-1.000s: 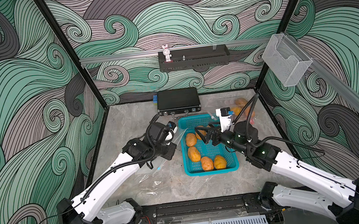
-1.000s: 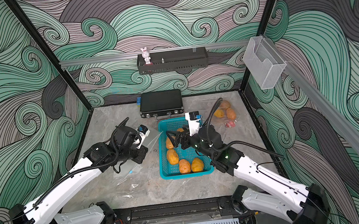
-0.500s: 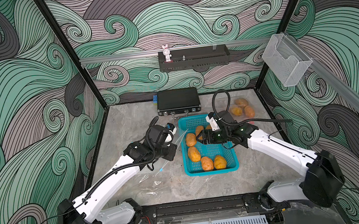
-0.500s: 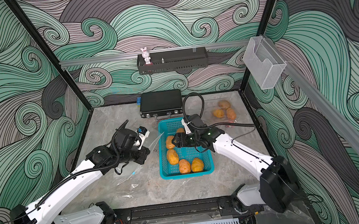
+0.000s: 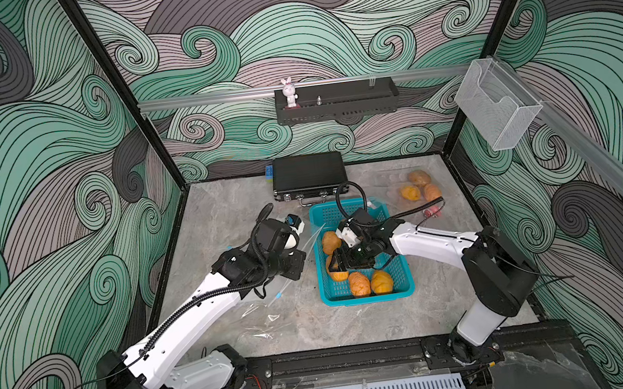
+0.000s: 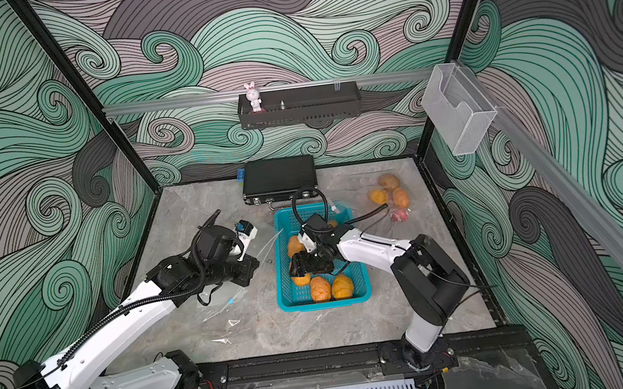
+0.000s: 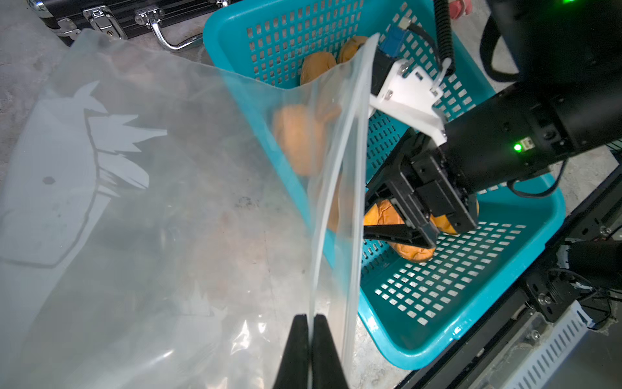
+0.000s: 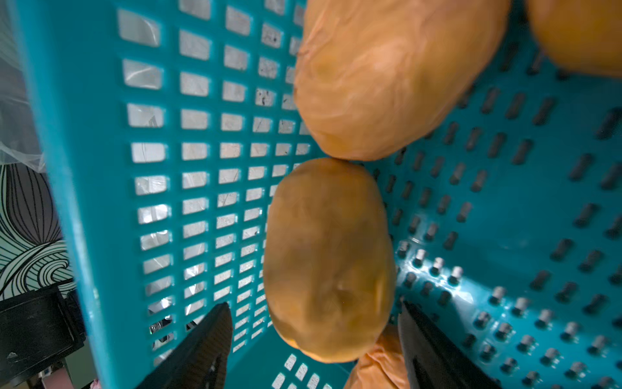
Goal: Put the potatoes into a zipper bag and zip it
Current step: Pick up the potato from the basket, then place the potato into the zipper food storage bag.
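Observation:
Several orange-tan potatoes (image 5: 359, 283) (image 6: 320, 288) lie in a teal basket (image 5: 367, 299) (image 6: 323, 305). My right gripper (image 5: 337, 267) (image 6: 299, 269) (image 8: 313, 304) reaches down inside the basket by its left wall. It is open, with a finger on each side of one potato (image 8: 328, 256) and gaps still showing. My left gripper (image 7: 311, 316) (image 5: 302, 261) is shut on the rim of the clear zipper bag (image 7: 134, 202) (image 5: 264, 316). It holds the mouth up beside the basket (image 7: 471, 323), while the rest of the bag lies on the table.
A black case (image 5: 309, 175) lies against the back wall behind the basket. At the back right a second clear bag holds three potatoes (image 5: 418, 190), with a pink thing (image 5: 431, 211) beside it. Enclosure posts and walls ring the table.
My right gripper has swung from the basket's far end down to a potato at its left wall, and its jaws have narrowed. The left gripper has stayed shut on the bag, shifting only slightly.

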### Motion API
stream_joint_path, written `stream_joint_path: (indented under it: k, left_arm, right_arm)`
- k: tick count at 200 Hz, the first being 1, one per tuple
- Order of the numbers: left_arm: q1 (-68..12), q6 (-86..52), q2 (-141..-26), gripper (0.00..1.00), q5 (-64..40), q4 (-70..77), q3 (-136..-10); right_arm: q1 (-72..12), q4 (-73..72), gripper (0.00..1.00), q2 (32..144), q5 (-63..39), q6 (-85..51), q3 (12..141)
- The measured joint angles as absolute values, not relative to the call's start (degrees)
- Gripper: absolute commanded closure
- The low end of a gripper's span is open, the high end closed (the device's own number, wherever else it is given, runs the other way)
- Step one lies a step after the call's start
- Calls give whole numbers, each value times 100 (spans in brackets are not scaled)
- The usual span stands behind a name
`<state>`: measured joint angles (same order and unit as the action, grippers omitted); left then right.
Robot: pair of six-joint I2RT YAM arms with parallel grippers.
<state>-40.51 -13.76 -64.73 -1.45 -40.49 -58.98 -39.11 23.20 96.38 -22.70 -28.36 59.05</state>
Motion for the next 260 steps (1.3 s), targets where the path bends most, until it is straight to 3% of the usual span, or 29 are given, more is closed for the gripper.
stream_joint_path:
  k: [70, 92, 148, 233, 260]
  left_arm:
    - [-4051, -1372, -6519, 100, -145, -4062, -5898]
    - [-4051, -1372, -6519, 100, -139, -4069, -5898]
    - [-4051, -1374, -6519, 100, -64, -4069, -5898]
    - [-4051, -1428, -6514, 100, -73, -4040, -5898]
    - [-4051, -1468, -6521, 100, -169, -3983, -5898]
  right_arm:
    - [-3929, 2137, 36, 9990, -2104, -2711, 5889]
    - [-3929, 2045, 52, 10121, -2132, -2661, 5920]
    - [-3920, 2008, 53, 9992, -2206, -2681, 5918]
    - [-3776, 2021, 57, 6785, -2191, -2783, 5433]
    - [-3889, 1616, 57, 6331, -2556, -3218, 5140]
